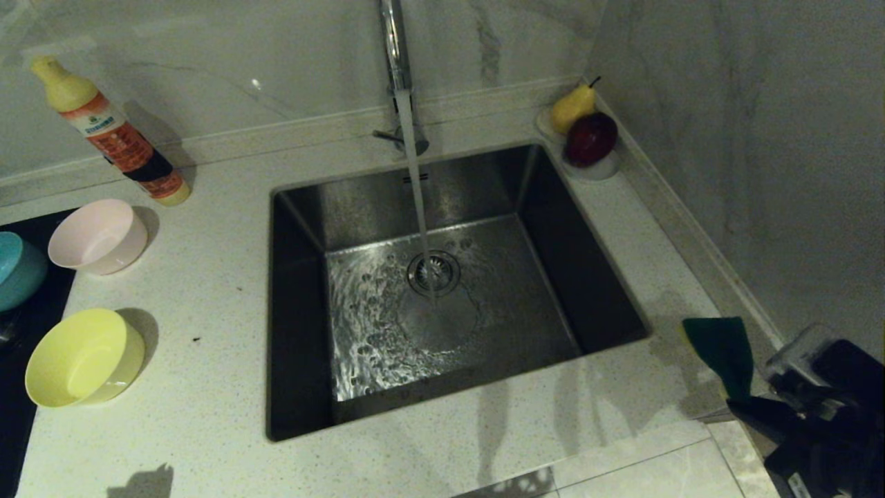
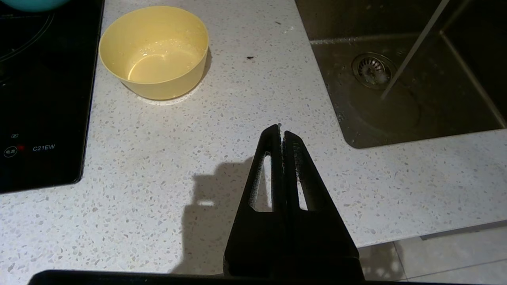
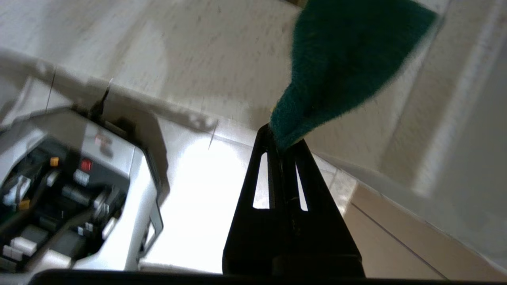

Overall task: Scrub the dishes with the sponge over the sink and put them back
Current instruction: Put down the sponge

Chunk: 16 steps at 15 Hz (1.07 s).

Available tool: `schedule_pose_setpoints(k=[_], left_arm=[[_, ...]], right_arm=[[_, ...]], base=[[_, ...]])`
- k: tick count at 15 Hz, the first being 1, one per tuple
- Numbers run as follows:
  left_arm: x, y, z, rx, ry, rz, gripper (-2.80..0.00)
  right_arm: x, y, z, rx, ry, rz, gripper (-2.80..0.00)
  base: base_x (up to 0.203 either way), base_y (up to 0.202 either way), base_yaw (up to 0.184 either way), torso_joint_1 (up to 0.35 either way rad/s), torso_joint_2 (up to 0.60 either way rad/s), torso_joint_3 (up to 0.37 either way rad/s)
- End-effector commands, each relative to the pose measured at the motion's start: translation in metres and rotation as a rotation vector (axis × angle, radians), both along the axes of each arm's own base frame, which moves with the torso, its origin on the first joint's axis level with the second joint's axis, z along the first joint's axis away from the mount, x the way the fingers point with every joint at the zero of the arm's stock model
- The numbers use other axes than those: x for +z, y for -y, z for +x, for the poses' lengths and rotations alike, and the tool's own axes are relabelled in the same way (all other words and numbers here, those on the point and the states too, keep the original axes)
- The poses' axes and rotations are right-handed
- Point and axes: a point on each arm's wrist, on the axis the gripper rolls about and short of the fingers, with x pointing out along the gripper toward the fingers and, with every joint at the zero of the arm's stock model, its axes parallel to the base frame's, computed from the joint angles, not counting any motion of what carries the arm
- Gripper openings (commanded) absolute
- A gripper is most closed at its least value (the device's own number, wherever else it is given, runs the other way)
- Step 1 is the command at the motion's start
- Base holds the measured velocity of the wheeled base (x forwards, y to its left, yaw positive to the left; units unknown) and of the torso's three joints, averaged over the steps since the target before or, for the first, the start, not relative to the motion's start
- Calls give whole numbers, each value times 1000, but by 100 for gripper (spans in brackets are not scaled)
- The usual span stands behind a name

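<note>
We've got the sponge [image 1: 719, 353] pinched by one end in the right gripper [image 1: 738, 402], fingers clamped tight, held off the counter right of the sink [image 1: 456, 277] w/ tap running, ready to scrub. Left gripper [image 2: 281, 130] is closed, empty, near the yellow bowl [image 2: 154, 51]; pink bowl [image 1: 98, 236] & blue bowl [image 1: 17, 270] wait beyond it.

The room is dim, with light falling from above and behind, so the yellow bowl [image 1: 84, 357] throws a soft shadow onto the counter [image 1: 207, 297]. Wet steel glints in the sink [image 1: 442, 304] (brightest left of the drain). The right wrist view is smeared with motion blur, and its floor glares white.
</note>
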Motion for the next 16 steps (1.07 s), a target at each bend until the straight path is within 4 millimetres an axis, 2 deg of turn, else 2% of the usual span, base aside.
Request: schedule_pose_setpoints(k=[1, 3, 7, 9, 16], left_arm=[[-11, 0, 3, 1, -41, -1, -280], [-11, 0, 3, 1, -41, -1, -280], [-11, 0, 3, 1, -41, -1, -280], [-11, 0, 3, 1, -41, -1, -280], [-11, 0, 3, 1, -41, -1, -280]], right_arm=[[-19, -5, 21, -30, -17, -3, -280], [-21, -2, 32, -52, -12, 9, -280], [-27, 2, 37, -48, -37, -12, -280], [-25, 6, 46, -75, -23, 3, -280], [-31, 1, 58, -67, -21, 10, -280]], base=[[0, 0, 0, 0, 0, 0], [0, 0, 0, 0, 0, 0], [0, 0, 0, 0, 0, 0], [0, 0, 0, 0, 0, 0], [0, 0, 0, 0, 0, 0]])
